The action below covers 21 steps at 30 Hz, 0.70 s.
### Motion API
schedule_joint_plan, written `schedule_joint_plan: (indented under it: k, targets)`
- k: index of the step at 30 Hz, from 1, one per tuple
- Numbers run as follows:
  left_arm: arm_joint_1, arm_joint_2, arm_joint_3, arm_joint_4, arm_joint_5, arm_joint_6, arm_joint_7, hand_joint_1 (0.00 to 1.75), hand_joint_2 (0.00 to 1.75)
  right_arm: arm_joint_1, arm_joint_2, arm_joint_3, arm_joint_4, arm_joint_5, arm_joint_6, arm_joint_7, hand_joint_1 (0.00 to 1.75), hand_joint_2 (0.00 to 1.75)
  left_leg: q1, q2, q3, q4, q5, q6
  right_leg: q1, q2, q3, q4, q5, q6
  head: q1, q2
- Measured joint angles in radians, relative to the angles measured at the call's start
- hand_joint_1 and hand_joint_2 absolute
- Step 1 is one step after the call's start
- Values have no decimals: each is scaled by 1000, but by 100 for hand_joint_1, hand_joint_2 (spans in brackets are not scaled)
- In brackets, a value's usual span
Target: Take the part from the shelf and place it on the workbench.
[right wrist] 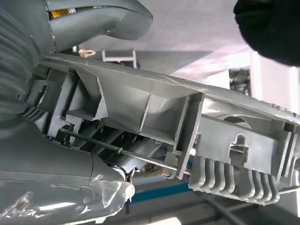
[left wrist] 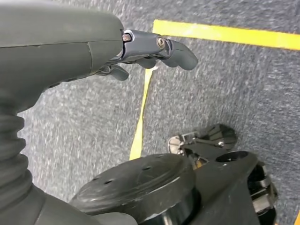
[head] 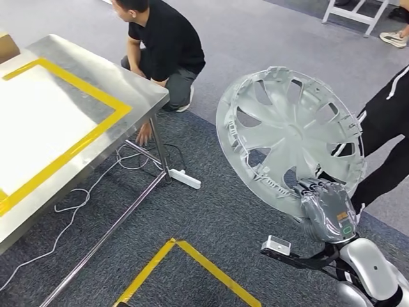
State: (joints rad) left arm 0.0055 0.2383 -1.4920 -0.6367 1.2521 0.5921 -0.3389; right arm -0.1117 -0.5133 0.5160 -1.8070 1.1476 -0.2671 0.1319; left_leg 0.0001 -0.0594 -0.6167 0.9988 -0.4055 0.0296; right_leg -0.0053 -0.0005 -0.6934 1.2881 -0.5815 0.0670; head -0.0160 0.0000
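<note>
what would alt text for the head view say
The robot's right hand holds a large silver wheel cover by its lower rim, above grey carpet. To the left stands a steel workbench marked with yellow tape, a person crouching behind it.

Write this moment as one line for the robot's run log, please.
stage: carrying | right hand: grips grey wheel cover at rim, upright | left hand: holds nothing, hangs over carpet | workbench: part not yet placed
</note>
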Motion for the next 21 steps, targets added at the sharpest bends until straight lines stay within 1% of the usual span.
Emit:
schedule_joint_plan:
  k: [1, 2, 3, 4, 5, 6, 7, 8, 9, 10, 11, 12, 13, 14, 15, 16, 17, 18, 19, 20, 21]
  targets:
    - [0, -1, -1, 0, 1, 0, 2, 0, 175, 7, -7, -4, -3, -1, -1, 0, 175, 175, 1, -14, 1, 0, 1, -1, -2, 8, 25, -59, 37, -1, 0, 0]
    - [1, -1, -2, 0, 2, 0, 3, 0, 175, 13, -13, -10, -6, -2, -3, 0, 175, 175, 2, -28, 1, 0, 2, -3, -6, 30, 59, -135, 73, -1, 0, 0]
    - [0, -2, -3, 0, 2, 0, 4, 0, 175, 16, -18, -15, -9, -2, -6, 0, 175, 175, 2, -41, 0, 2, 3, -7, -10, 53, 92, -204, 98, -2, 0, 0]
    - [-1, -1, -5, 0, 2, 0, 4, 0, 175, 19, -22, -19, -12, -3, -9, 0, 175, 175, 1, -53, -4, 3, 5, -12, -13, 71, 116, -250, 111, -3, -1, 0]
    - [-2, -1, -6, 0, 2, 0, 5, 0, 175, 23, -25, -23, -15, -5, -13, 0, 175, 175, 2, -65, -8, 3, 9, -18, -14, 80, 127, -270, 112, -5, -1, 0]
    - [-2, -1, -8, 0, 2, 0, 6, 0, 175, 29, -29, -28, -19, -7, -15, 0, 175, 175, 3, -77, -13, 2, 13, -25, -12, 73, 130, -273, 112, -10, -2, 0]
    - [0, -1, -9, 0, 3, 0, 8, 0, 175, 37, -33, -34, -24, -10, -16, 0, 175, 175, 5, -86, -16, 0, 17, -31, -11, 61, 131, -273, 115, -16, -2, 0]
    - [2, -2, -10, 1, 3, 0, 9, 0, 175, 46, -36, -42, -28, -13, -17, 1, 175, 175, 4, -73, -20, 3, 13, -36, -11, 48, 132, -275, 117, -23, -2, 0]
    - [4, -3, -12, 1, 4, 0, 10, 0, 175, 54, -40, -51, -33, -15, -17, 1, 175, 175, 2, -47, -29, 22, -1, -41, -10, 34, 133, -278, 120, -30, -6, 0]
    - [3, -4, -13, 1, 4, 0, 11, 0, 175, 61, -43, -59, -37, -16, -17, 1, 175, 175, 0, -13, -47, 60, -26, -45, -10, 21, 134, -281, 122, -37, -9, 0]
    - [1, -5, -13, 1, 4, 0, 11, 0, 175, 66, -46, -66, -40, -16, -17, 2, 175, 175, -2, 22, -73, 119, -61, -49, -8, 7, 135, -282, 122, -41, -12, 0]
    - [-1, -5, -14, 1, 4, -1, 11, 0, 175, 71, -49, -72, -42, -16, -18, 1, 175, 175, -1, 39, -105, 189, -95, -52, -6, -6, 134, -283, 121, -44, -14, 0]
    - [-3, -5, -15, 1, 4, -1, 12, 0, 175, 76, -50, -76, -43, -16, -18, 1, 175, 175, 0, 45, -131, 250, -118, -54, -5, -21, 135, -282, 120, -46, -14, 0]
    - [-5, -5, -15, 1, 4, -2, 12, 0, 175, 81, -51, -79, -44, -16, -18, 0, 175, 175, 1, 47, -144, 283, -125, -55, -4, -35, 135, -282, 119, -47, -14, 0]
    - [-5, -6, -16, 1, 4, -4, 13, 0, 175, 86, -51, -81, -45, -16, -18, 0, 175, 175, 0, 48, -138, 278, -113, -55, -3, -48, 136, -282, 118, -47, -14, 0]
    - [-5, -6, -16, 1, 4, -5, 14, 0, 175, 91, -51, -84, -46, -16, -18, -1, 175, 175, 0, 53, -111, 233, -86, -54, -3, -61, 138, -282, 117, -47, -14, 0]
    - [-5, -6, -17, 1, 4, -6, 15, 0, 175, 95, -51, -87, -48, -16, -18, -2, 175, 175, -2, 70, -70, 164, -54, -50, -3, -73, 140, -282, 116, -45, -14, 0]
    - [-7, -6, -17, 2, 4, -7, 16, 0, 175, 99, -51, -92, -52, -16, -18, -2, 175, 175, -6, 93, -30, 93, -31, -47, 0, -85, 142, -281, 113, -42, -15, 0]
    - [-9, -6, -18, 2, 4, -8, 16, 0, 175, 103, -52, -97, -55, -16, -18, -1, 175, 175, -10, 112, -2, 40, -17, -42, 3, -95, 143, -280, 111, -37, -15, 0]
    - [-10, -7, -18, 3, 3, -10, 16, 0, 175, 107, -53, -103, -58, -16, -18, -1, 175, 175, -13, 124, 12, 10, -14, -36, 6, -105, 144, -279, 109, -33, -15, 0]
    - [-11, -7, -19, 5, 2, -11, 16, 0, 175, 109, -54, -107, -60, -16, -18, -1, 175, 175, -16, 120, 14, 0, -17, -30, 8, -117, 145, -280, 107, -28, -14, 0]
